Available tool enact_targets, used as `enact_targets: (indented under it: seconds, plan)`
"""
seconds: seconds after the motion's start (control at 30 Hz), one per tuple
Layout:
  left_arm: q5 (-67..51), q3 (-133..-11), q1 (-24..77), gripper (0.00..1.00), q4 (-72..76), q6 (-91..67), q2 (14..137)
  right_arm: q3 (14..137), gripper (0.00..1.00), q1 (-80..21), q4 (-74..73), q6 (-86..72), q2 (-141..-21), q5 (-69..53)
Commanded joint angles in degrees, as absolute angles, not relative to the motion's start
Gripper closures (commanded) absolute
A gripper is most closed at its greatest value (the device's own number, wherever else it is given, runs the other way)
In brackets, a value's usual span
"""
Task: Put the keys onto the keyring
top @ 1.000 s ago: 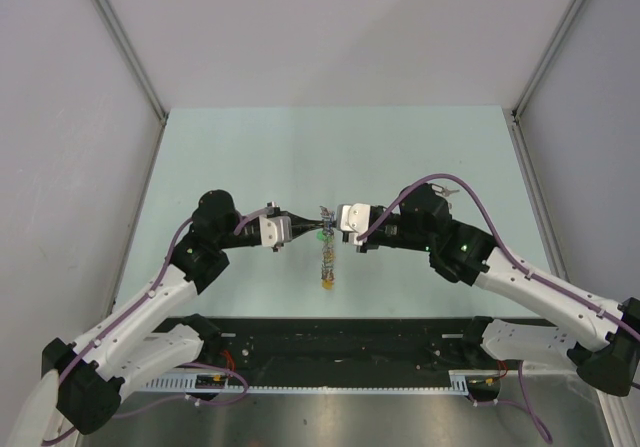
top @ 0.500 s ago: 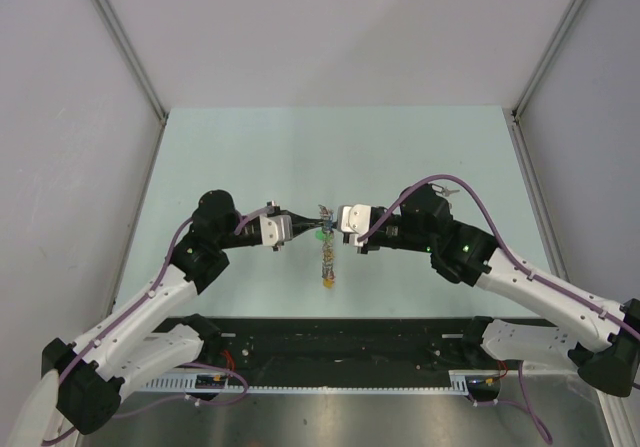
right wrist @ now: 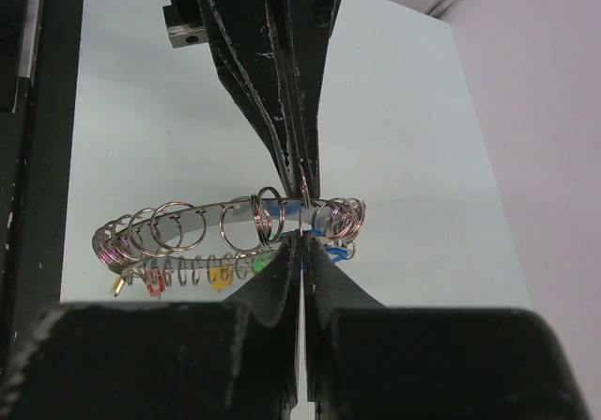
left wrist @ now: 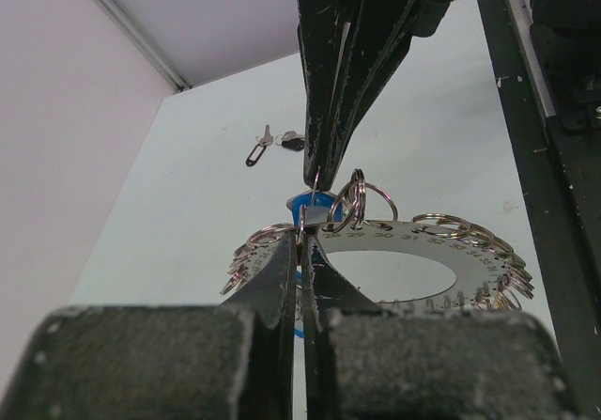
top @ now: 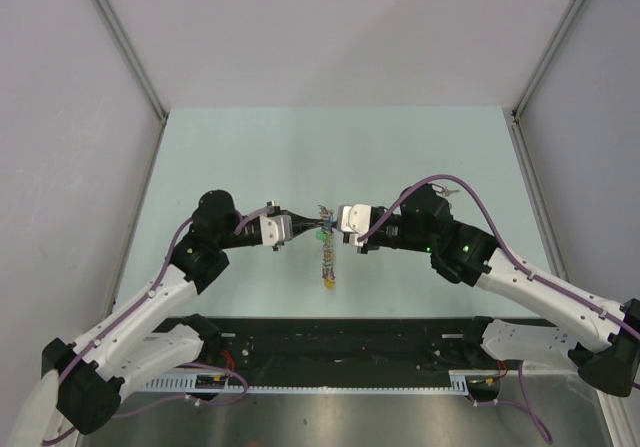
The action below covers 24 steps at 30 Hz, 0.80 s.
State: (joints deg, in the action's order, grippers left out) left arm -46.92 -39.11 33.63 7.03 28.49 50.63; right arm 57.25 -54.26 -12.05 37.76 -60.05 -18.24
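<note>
The keyring [top: 327, 252] is a flat numbered silver band [left wrist: 441, 241] strung with many small split rings, and it hangs in the air between my two grippers. Green, yellow and red tags dangle under it [right wrist: 197, 215]. My left gripper [top: 313, 225] is shut [left wrist: 302, 237] on one small split ring at the band's edge. My right gripper [top: 335, 229] is shut [right wrist: 300, 241] on the same small ring from the opposite side. A blue tag [left wrist: 310, 200] hangs right at that spot. Two loose keys [left wrist: 269, 142] with dark tags lie on the table beyond.
The loose keys [top: 447, 193] lie at the back right, behind my right arm. The pale green table [top: 250, 147] is walled by grey panels on three sides. A black rail [top: 340, 352] runs along the near edge.
</note>
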Motion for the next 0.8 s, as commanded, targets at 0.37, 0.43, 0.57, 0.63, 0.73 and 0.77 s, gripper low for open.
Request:
enact_targets:
  seconds: [0.37, 0.43, 0.57, 0.63, 0.73, 0.77]
  plan:
    - [-48.6, -40.5, 33.9, 1.00, 9.7, 29.0, 49.6, 59.9, 1.00, -54.7, -8.9, 37.5, -59.7, -17.4]
    - [-48.6, -40.5, 33.8, 1.00, 9.6, 29.0, 49.7, 59.9, 1.00, -54.7, -8.9, 37.5, -59.8, -17.5]
    - [-49.0, -40.6, 33.8, 1.00, 9.6, 28.9, 49.7, 59.9, 1.00, -54.8, -8.7, 37.4, -59.9, -17.6]
    - [-49.0, -40.6, 33.9, 1.00, 9.6, 28.9, 49.8, 59.9, 1.00, -54.7, -8.7, 37.5, -60.0, -17.5]
    - [-49.1, -40.7, 34.0, 1.00, 9.5, 28.8, 49.7, 59.9, 1.00, -54.7, -8.6, 37.5, -60.0, -17.7]
    - [-49.1, -40.7, 33.9, 1.00, 9.4, 28.8, 49.7, 59.9, 1.00, -54.7, -8.6, 37.5, -60.0, -17.8]
